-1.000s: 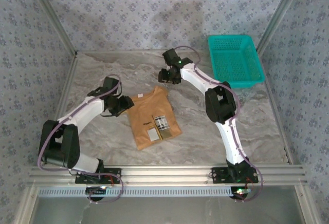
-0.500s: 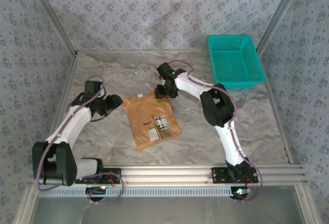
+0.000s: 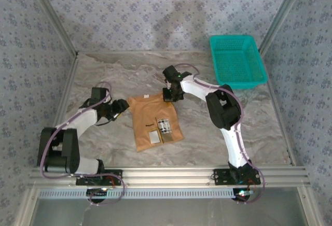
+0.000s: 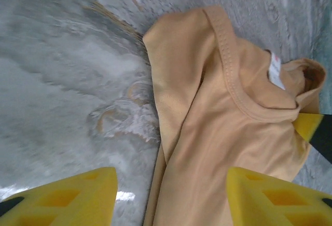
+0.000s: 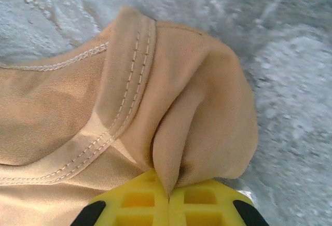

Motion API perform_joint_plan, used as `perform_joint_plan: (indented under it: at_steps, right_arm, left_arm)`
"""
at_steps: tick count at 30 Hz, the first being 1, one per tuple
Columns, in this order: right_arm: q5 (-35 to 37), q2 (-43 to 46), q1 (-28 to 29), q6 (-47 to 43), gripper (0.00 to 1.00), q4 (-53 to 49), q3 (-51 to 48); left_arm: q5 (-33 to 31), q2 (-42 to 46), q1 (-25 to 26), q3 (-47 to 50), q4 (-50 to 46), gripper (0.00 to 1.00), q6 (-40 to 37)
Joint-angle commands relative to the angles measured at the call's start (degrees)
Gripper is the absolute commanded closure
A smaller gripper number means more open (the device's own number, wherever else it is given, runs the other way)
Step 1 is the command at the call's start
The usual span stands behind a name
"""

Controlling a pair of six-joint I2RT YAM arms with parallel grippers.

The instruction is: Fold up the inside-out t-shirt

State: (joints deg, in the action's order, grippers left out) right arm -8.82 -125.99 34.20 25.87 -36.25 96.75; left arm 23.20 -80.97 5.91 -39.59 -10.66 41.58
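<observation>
Shirt [image 3: 154,119], tan, folded to a rough rectangle, has one collar-side corner clamped in the right gripper [image 5: 168,192]; left gripper [image 4: 168,195] gapes over its edge; label [image 4: 276,73] print unreadable.

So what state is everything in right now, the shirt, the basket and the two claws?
t-shirt: lying partly folded on the table, one corner by the collar pinched up.
right claw: shut on that t-shirt corner.
left claw: open, astride the t-shirt's edge, gripping nothing.
teal basket: upright, nothing in it.
</observation>
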Motion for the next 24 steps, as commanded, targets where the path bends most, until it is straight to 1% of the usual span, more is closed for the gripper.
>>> perform_joint_plan:
  at_steps: [1,6,11,14,17,22,23,24]
  right_arm:
    - [-0.2,1.5,-0.3,-0.3,0.95,-0.6,-1.0]
    - [-1.2,1.3,-0.3,-0.4,0.96,0.1,-1.0]
    - [-1.8,0.9,-0.5,-0.7,0.96,-0.3,-0.1]
    - [-2.3,1.0,-0.9,-0.7,0.96,-0.2,-0.1]
    - [-2.8,1.1,-1.2,-0.8,0.96,-0.1,0.3]
    - [-3.5,1.0,-1.8,-0.8,0.96,0.2,0.6]
    - [-3.8,0.8,-1.8,-0.8,0.96,0.2,0.7]
    - [-4.1,0.7,-1.9,-0.8,0.96,0.3,0.9]
  left_arm:
    - [0.9,-4.5,1.3,-4.7,5.3,0.43,-1.0]
    - [1.0,-11.2,2.9,-9.2,6.4,0.44,-2.0]
    - [1.4,-17.9,5.3,-13.0,7.3,0.48,-1.4]
    - [1.5,-21.4,6.6,-14.7,6.8,0.48,-1.2]
    - [1.2,-23.8,7.5,-16.0,5.5,0.49,-1.3]
    - [-0.9,-25.1,9.1,-17.3,3.1,0.48,-2.2]
    - [-0.9,-25.4,9.4,-17.4,3.1,0.49,-2.1]
    - [-0.7,-25.9,9.8,-17.6,3.4,0.54,-2.0]
